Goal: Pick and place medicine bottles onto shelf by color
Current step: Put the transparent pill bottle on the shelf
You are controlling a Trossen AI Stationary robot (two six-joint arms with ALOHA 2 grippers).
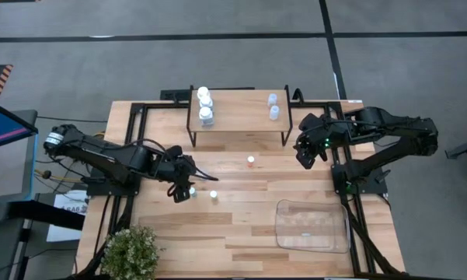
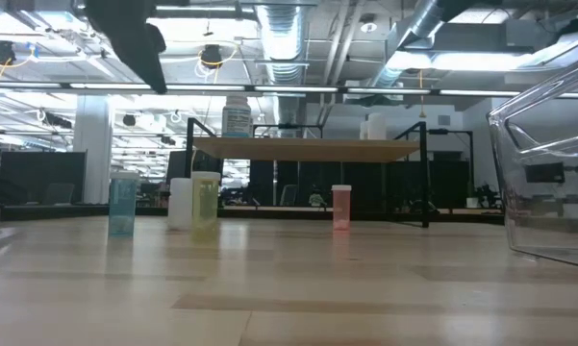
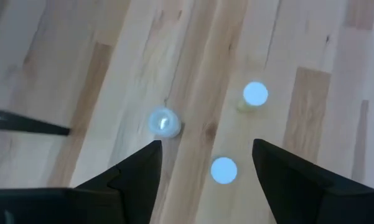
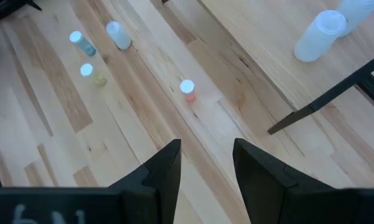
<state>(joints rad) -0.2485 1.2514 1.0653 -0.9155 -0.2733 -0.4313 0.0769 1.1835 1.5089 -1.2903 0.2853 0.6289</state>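
The shelf [image 1: 237, 117] stands at the table's far middle, with three white medicine bottles [image 1: 205, 105] on its left end and two clear-bluish ones [image 1: 273, 106] on its right. On the table stand a teal bottle [image 2: 122, 204], a white one [image 2: 180, 204], a yellow one [image 2: 205, 200] and a red-orange one [image 1: 251, 161]. My left gripper [image 3: 205, 158] hovers open above the left group, and the teal bottle's cap [image 3: 224, 170] shows between its fingers, well below them. My right gripper [image 4: 206, 158] hangs open and empty, right of the shelf's right end, above the table [image 1: 304, 155].
A clear plastic tray [image 1: 312, 225] lies at the near right. A potted plant [image 1: 132, 250] sits at the near left corner. Black frame rails [image 1: 136, 124] run along both table sides. Bare tabletop lies between the bottles and the tray.
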